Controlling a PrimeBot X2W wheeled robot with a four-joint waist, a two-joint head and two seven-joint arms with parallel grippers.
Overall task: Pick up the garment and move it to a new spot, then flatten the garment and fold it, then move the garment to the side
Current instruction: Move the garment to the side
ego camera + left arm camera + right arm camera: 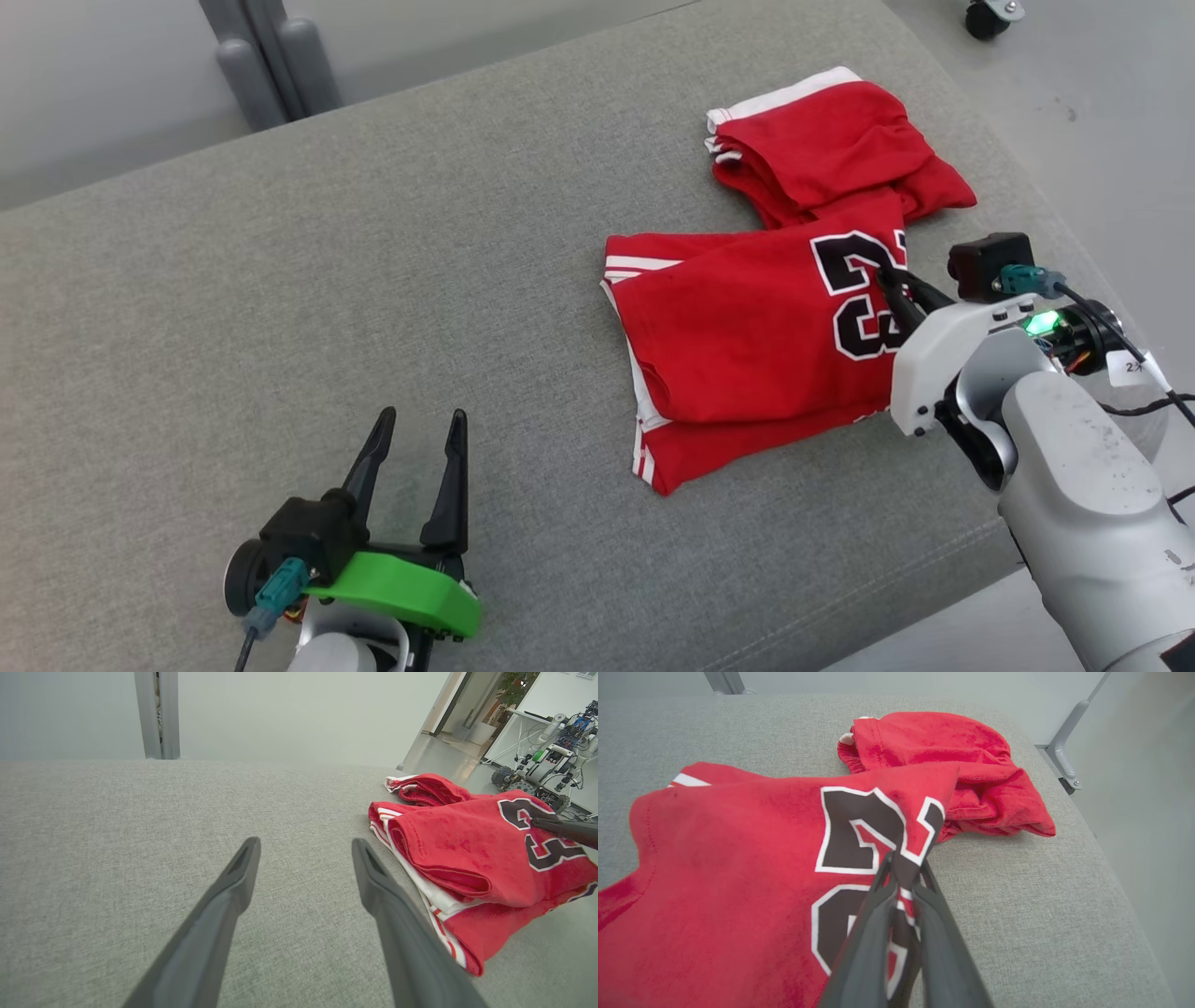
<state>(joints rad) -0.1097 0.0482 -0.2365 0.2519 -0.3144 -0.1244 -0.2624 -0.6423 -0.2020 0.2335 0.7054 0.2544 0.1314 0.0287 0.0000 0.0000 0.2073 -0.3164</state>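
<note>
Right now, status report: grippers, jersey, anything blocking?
Right gripper shut on jersey, at the number. Left gripper open, apart from it. Jersey partly folded on cushion. Nothing seen blocking.

Our left gripper (422, 415) sits low near the front edge of the grey cushion (280, 280), its two dark fingers (451, 476) spread wide and pointing away from us. Our right forearm reaches in over the right edge, and our right gripper (887, 277) is pinched tight on the red jersey (747, 345).
</note>
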